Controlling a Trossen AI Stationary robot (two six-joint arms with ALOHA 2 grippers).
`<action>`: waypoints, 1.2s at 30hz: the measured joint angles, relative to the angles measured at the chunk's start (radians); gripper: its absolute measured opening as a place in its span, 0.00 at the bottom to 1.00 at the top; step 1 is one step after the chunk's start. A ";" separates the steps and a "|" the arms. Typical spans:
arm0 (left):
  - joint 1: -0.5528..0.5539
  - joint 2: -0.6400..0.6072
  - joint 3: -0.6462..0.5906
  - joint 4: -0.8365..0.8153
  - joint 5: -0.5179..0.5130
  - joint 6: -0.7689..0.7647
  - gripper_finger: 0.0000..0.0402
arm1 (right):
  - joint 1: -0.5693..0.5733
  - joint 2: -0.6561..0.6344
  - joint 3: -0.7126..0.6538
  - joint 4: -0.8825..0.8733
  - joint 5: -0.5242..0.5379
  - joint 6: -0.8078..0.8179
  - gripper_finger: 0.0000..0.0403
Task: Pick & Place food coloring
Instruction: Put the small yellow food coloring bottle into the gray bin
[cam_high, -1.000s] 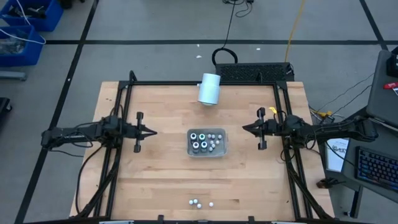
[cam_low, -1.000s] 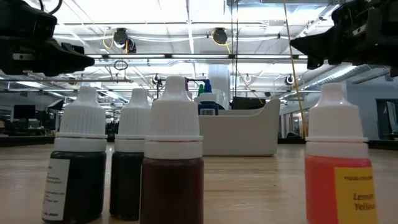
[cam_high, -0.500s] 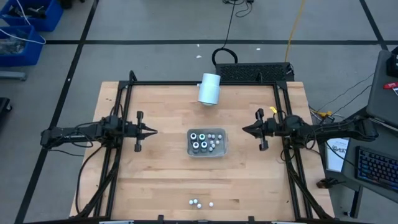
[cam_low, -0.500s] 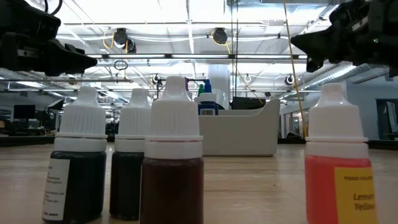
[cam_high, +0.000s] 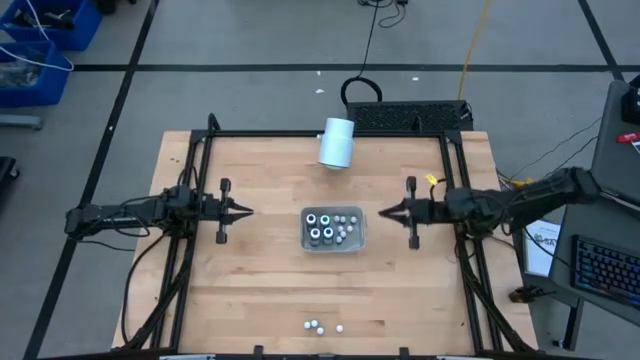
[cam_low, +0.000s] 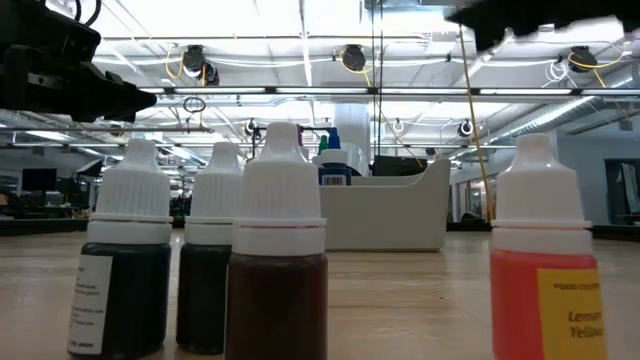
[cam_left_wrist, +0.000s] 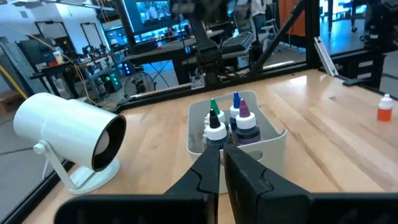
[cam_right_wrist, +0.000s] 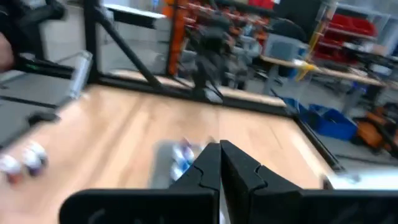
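Since the earlier frame the right claw (cam_high: 383, 212) has advanced toward the grey tray (cam_high: 357, 243); its fingers are shut and empty, well clear of the tray. Left claw (cam_high: 247, 211) waits on the opposite side, fingers nearly closed, holding nothing. Food coloring bottles (cam_high: 322, 226) stand grouped in the tray at mid-worktop (cam_high: 250, 290); a few loose bottles (cam_high: 318, 326) sit near the front edge. Judgement: the approach is in hand, no pick made yet.
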 joint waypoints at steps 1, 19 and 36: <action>0.000 0.000 0.000 0.001 0.000 -0.002 0.08 | 0.039 0.033 0.050 -0.017 0.033 0.003 0.00; -0.002 0.000 0.000 0.008 0.000 -0.001 0.08 | 0.391 0.746 0.726 -0.431 0.241 0.244 0.00; -0.002 0.000 0.000 0.049 -0.001 0.004 0.08 | 0.400 1.231 1.273 -0.886 -0.036 0.504 0.00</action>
